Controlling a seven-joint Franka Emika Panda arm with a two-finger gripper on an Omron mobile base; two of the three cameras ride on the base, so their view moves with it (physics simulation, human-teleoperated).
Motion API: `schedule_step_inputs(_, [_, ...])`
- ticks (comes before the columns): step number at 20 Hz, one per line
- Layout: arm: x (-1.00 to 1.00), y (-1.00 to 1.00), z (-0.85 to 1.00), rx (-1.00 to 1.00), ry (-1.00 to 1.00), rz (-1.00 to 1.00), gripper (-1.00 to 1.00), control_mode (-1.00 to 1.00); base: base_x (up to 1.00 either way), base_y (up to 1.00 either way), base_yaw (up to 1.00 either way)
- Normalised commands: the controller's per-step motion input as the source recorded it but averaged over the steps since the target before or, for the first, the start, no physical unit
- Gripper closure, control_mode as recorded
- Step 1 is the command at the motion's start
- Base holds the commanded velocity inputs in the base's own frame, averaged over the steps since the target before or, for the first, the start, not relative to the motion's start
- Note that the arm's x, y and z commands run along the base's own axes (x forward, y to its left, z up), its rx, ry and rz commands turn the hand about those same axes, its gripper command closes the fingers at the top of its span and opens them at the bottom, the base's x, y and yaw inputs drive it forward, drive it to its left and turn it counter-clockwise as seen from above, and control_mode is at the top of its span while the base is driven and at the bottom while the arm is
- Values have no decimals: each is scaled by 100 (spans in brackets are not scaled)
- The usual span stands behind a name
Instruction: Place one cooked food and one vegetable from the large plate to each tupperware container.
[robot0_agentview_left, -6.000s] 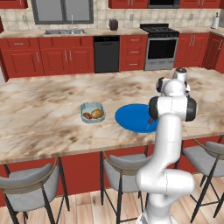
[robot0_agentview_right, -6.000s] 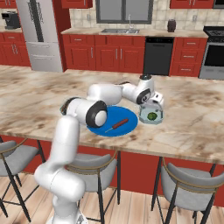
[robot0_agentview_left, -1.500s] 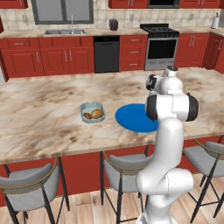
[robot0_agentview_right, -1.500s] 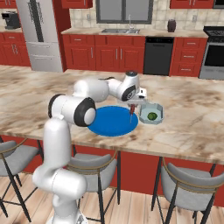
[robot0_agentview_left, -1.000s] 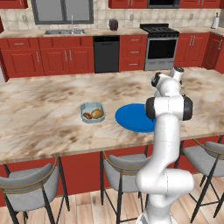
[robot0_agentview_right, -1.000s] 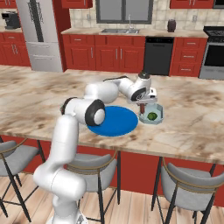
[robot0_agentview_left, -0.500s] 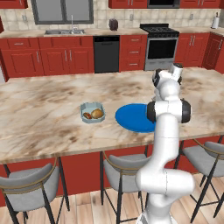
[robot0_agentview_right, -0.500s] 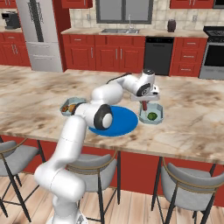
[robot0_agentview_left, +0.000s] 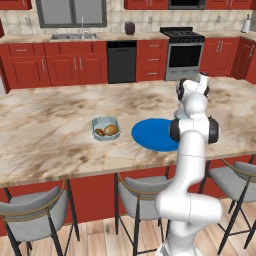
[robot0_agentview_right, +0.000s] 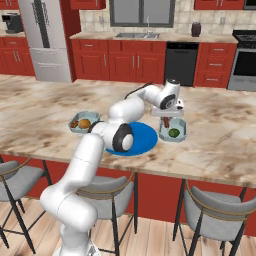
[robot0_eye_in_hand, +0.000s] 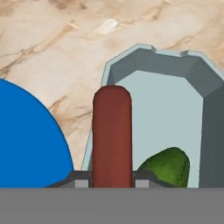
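a: where's the gripper (robot0_agentview_right: 167, 121) right now?

b: over the right-hand tupperware container (robot0_agentview_right: 173, 130), just off the right edge of the large plate (robot0_agentview_right: 131, 138). in the hand view its two dark fingertips (robot0_eye_in_hand: 79, 179) pinch a reddish-brown sausage (robot0_eye_in_hand: 112, 135) between them, and the sausage stands lengthwise above the near-left part of the tub (robot0_eye_in_hand: 162, 113).

a: anything already in that tub?

b: a green vegetable (robot0_eye_in_hand: 168, 166), lumpy, lying in the near part of it beside the sausage. from the right base view it reads as a small green blob (robot0_agentview_right: 173, 132) inside the tub.

a: and the other container?

b: the left tupperware container (robot0_agentview_left: 105, 128) sits on the marble counter (robot0_agentview_left: 50, 130) to the left of the blue plate (robot0_agentview_left: 154, 134), apart from it. it holds two brownish-orange foods (robot0_agentview_left: 107, 130), too small to name.

a: is the sausage touching the tub floor?

b: can't tell; its lower end is hidden at the fingertips. the plate's visible surface is bare blue in both base views, though the arm covers part of it.
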Motion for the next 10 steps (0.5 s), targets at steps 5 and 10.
schedule_step_inputs(5, [-96, 3, 0, -15, -29, -3, 100, -100, 0, 0, 0])
schedule_step_inputs(10, [-24, 15, -12, -24, -19, -11, 100, -100, 0, 0, 0])
